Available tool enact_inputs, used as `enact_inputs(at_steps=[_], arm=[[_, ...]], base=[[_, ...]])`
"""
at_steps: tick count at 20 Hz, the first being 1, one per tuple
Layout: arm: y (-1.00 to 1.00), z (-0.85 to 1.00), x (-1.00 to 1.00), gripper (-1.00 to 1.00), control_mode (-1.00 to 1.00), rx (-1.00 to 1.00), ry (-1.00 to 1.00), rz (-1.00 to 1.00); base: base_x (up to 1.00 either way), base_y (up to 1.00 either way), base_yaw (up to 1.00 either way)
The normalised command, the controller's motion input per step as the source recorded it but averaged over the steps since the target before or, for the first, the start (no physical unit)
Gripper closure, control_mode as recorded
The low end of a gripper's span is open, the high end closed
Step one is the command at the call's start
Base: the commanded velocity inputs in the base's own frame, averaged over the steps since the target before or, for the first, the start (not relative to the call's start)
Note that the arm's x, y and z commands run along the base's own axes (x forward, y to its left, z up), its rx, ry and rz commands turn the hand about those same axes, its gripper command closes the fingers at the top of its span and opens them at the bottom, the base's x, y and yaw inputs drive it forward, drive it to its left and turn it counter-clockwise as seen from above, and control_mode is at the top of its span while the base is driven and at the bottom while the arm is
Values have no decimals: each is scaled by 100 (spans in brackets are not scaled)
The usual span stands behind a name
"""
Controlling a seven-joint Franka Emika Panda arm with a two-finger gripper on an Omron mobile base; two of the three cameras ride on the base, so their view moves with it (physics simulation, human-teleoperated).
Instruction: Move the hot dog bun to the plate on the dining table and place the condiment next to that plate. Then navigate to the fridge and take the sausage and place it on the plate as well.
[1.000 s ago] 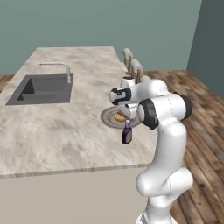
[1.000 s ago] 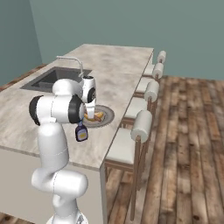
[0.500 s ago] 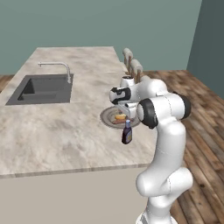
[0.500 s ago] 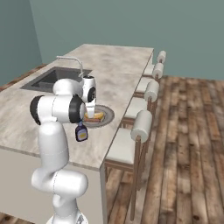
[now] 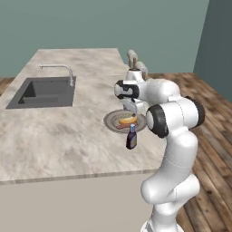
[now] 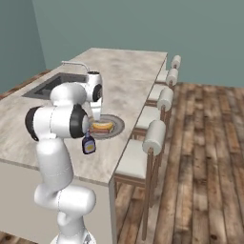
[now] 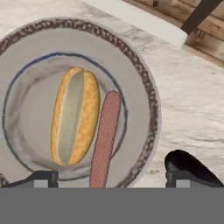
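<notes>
Hand view, frame centre: the round light-grey plate (image 7: 140, 74) carries the golden-tan oblong bun (image 7: 74, 116) with the thin reddish-brown sausage (image 7: 105, 140) touching its right side. The two-finger gripper (image 7: 111, 177), at the bottom edge, stands apart, holding nothing. Left base view, centre: the dark brown condiment bottle (image 5: 131, 137) stands upright just below the plate on the beige marbled table (image 5: 54, 136).

Sausage (image 7: 105, 138) lies beside bun (image 7: 74, 116) on plate (image 7: 140, 70); condiment (image 5: 131, 137) upright just beside
</notes>
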Motion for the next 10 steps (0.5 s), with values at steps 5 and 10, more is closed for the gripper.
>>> enact_inputs(at_steps=[5,10], arm=[[0,97,-92,-100,-100,-1,-15,0],[14,100,-100,-100,-100,-8,-12,8]], base=[[0,0,0],[0,0,0]])
